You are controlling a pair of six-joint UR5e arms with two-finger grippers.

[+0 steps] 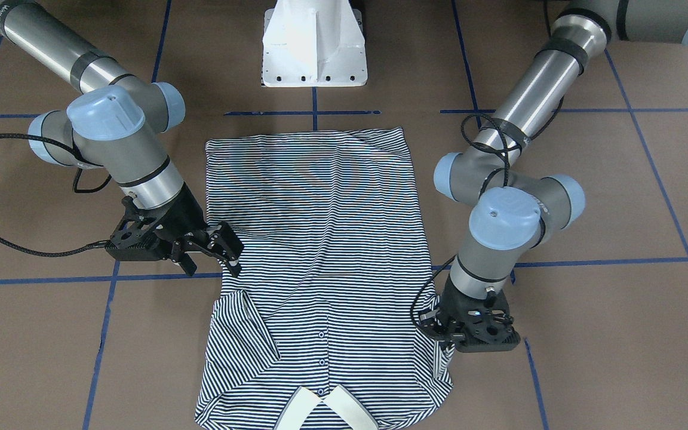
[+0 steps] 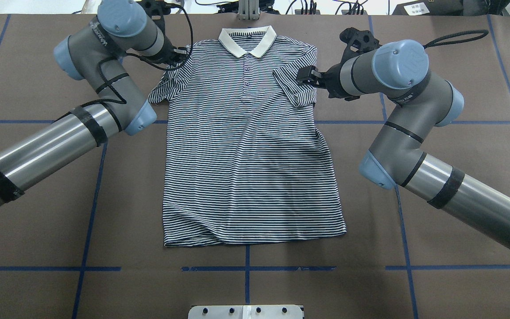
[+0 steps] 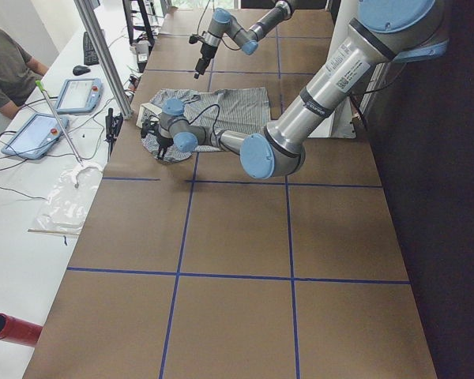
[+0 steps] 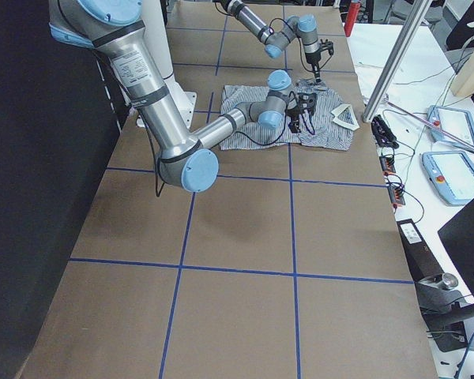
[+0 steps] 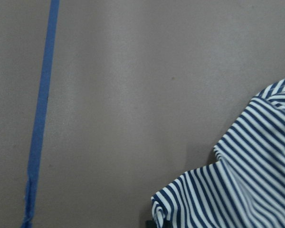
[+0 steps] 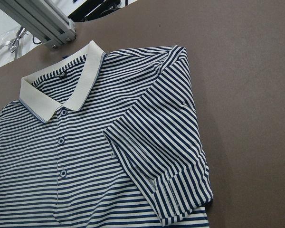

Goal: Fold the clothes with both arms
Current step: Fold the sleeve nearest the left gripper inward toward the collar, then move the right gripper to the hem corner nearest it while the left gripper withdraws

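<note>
Striped polo shirt (image 2: 246,146) has one sleeve (image 2: 163,91) still spread, so I'd draw it inward flat with left hand (image 1: 435,327), grip unclear; right hand (image 1: 214,263) hangs released.

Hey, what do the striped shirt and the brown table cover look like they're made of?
Striped shirt: likely a soft cotton-type knit, matte; it lies limp with small wrinkles. Table cover: probably matte brown paper or mat, flat and without glare, with blue tape lines stuck on it.
</note>
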